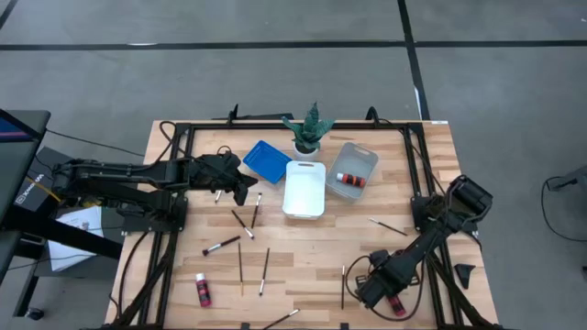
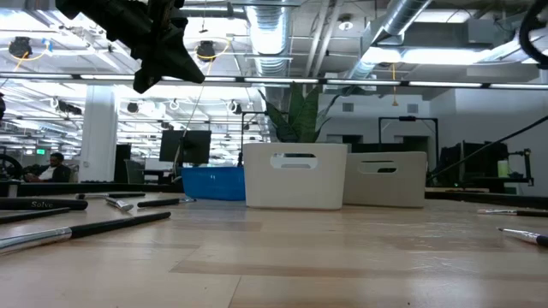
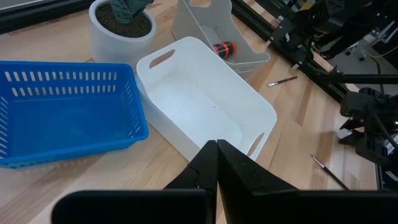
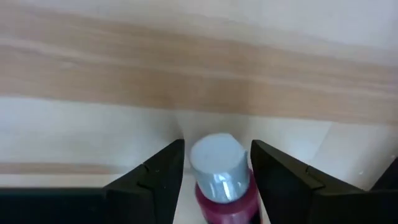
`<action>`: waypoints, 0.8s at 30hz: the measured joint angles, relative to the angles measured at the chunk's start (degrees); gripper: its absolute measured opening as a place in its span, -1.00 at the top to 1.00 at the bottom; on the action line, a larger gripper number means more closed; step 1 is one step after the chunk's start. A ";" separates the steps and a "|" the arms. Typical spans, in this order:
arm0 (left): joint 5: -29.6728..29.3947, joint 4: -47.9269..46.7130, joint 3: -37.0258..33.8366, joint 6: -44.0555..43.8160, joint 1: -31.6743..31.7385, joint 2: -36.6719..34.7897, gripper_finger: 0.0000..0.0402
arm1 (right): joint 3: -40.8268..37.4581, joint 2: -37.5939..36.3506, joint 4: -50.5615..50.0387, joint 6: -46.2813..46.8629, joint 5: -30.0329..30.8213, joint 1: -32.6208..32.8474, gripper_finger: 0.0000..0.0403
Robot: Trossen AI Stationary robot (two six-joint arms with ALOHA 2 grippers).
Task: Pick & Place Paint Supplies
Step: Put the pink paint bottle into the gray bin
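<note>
A pink bottle with a pale cap (image 4: pixel 219 180) lies on the wood near the table's front right corner (image 1: pixel 396 305). My right gripper (image 4: pixel 217 168) points down over it, open. One finger stands on each side of the cap, and a thin gap shows on both sides. A second bottle (image 1: pixel 203 290) lies at the near left, and a third (image 1: pixel 349 180) rests in the grey tray (image 1: pixel 365 158). Several paintbrushes (image 1: pixel 240 261) lie flat across the table's middle. My left gripper (image 3: pixel 216 144) hangs shut and empty above the table, beside the blue tray (image 1: pixel 267 160).
The white tray (image 1: pixel 304 206) stands between the blue and grey trays at the back middle, with a potted plant (image 1: pixel 309 128) behind them. One brush (image 1: pixel 387 225) lies right of the white tray, and another (image 1: pixel 343 286) lies close to my right gripper.
</note>
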 joint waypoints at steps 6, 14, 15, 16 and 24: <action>0.00 0.00 0.00 0.00 0.00 0.00 1.00 | 0.00 -0.02 -0.18 -0.40 0.96 -0.68 0.12; -0.02 0.00 0.00 0.09 0.00 0.00 1.00 | 0.00 -0.02 -0.07 -0.24 0.29 0.79 0.35; -0.02 0.00 0.00 0.12 0.00 0.00 1.00 | 0.00 -0.02 -0.13 -0.23 0.05 1.02 0.38; -0.02 0.00 0.00 0.16 0.00 0.00 1.00 | 0.00 -0.02 -0.19 -0.23 -0.32 1.27 0.39; -0.04 0.00 0.00 0.20 0.00 0.00 1.00 | 0.00 -0.15 0.01 -0.27 -0.65 1.67 0.36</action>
